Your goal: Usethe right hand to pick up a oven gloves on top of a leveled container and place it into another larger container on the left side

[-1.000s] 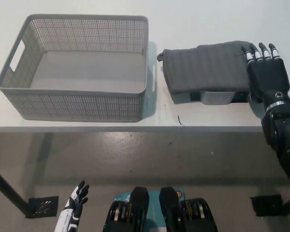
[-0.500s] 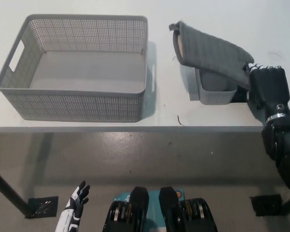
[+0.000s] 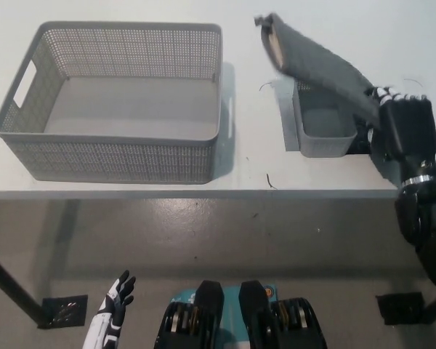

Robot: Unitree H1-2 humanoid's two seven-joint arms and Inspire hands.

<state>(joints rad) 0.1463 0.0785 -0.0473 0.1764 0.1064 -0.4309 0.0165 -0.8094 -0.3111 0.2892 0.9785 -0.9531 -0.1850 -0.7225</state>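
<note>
While the white left hand (image 3: 115,299) is hanging idle and open at the lower left, below the table (image 3: 203,190) edge, the black right hand (image 3: 403,123) at the right is gripping the oven glove (image 3: 316,62) by one end. It is slanting up clear of the small container (image 3: 321,127), ready to cross to the big basket (image 3: 116,102) at upper left.

The large basket (image 3: 116,102) is set at the frame's upper left, the small container (image 3: 321,123) right of it, the oven glove (image 3: 316,62) raised above that.
</note>
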